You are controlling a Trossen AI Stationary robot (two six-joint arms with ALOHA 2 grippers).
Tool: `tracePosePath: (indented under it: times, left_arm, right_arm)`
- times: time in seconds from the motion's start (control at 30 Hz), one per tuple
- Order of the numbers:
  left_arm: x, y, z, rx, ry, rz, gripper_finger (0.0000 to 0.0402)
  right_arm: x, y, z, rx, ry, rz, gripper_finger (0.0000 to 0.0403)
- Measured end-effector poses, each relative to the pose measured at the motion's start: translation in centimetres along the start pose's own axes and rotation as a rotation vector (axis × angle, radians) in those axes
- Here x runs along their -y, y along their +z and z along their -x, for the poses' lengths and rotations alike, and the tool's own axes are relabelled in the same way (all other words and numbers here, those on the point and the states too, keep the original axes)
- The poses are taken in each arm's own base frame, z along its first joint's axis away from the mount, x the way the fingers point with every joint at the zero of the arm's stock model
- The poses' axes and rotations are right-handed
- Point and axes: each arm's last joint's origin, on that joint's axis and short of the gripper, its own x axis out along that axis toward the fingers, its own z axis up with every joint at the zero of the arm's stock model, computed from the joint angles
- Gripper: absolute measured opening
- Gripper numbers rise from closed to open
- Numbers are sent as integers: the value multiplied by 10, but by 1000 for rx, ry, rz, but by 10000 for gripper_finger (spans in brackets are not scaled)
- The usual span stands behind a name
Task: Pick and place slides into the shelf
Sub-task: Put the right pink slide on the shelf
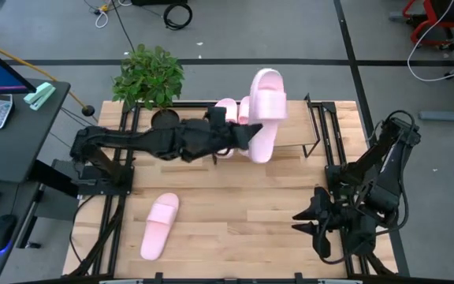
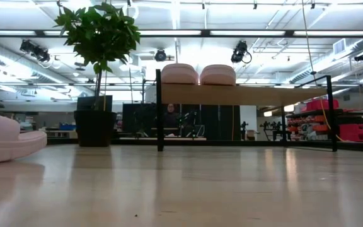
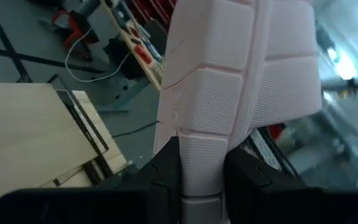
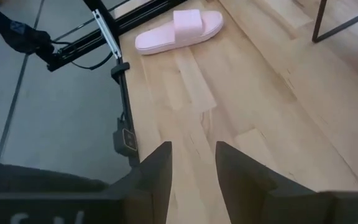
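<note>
Over the shelf (image 1: 315, 126) at the back of the table (image 1: 235, 205), my left gripper (image 1: 243, 136) is clamped on 1 pink slide (image 1: 265, 110), my 2 fingers (image 3: 166, 177) pinching its sole edge so the slide hangs in the air, tilted, with its strap end toward the far side of the table. In my left wrist view the ribbed sole of that slide (image 3: 241, 81) fills most of what I see, squeezed between both dark fingers. Just beside my gripper, 2 more slides (image 1: 228, 109) already sit on the slanted board; from table height their rounded pink ends (image 2: 198, 74) show side by side on top of the board, toward its left half, inside the thin black frame (image 2: 159, 110). The 4th slide (image 1: 158, 226) lies flat on the table near the front left, strap up, well apart from the shelf; my right wrist view shows it too (image 4: 179, 30). My right gripper (image 1: 310, 221) waits low near the front right corner of the table, its fingers (image 4: 157, 171) parted with bare wood showing between them, holding nothing. A potted plant (image 1: 148, 79) stands at the back left corner, beside the shelf.
</note>
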Motion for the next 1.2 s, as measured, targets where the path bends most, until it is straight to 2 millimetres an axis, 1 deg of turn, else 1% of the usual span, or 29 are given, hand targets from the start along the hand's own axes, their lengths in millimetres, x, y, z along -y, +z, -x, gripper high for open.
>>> tracePosePath:
  times: [0.17,0.37,0.43,0.53,0.67,0.83,0.97,1.07,1.2]
  left_arm:
    - [-16,-10,-29,58,-11,144,87]
    - [-42,-37,-58,32,26,302,90]
    - [-51,-44,-67,8,39,319,89]
    - [-61,-49,-75,-10,53,326,86]
    - [-71,-45,-83,-20,64,317,86]
    - [-82,-29,-90,25,86,269,89]
    - [-88,-21,-93,58,98,272,85]
    - [-88,-21,-94,46,89,330,86]
    - [-77,-22,-91,64,12,431,92]
  right_arm:
    - [1,2,-1,17,-12,-4,124]
    - [8,13,2,50,-19,-46,111]
    - [11,18,5,60,-13,-65,106]
    - [18,28,13,80,2,-94,98]
    - [29,42,30,110,37,-121,88]
    - [33,68,62,195,106,-55,79]
    - [34,90,88,276,115,85,77]
    - [39,101,103,285,85,193,76]
    - [53,105,111,214,-40,361,76]
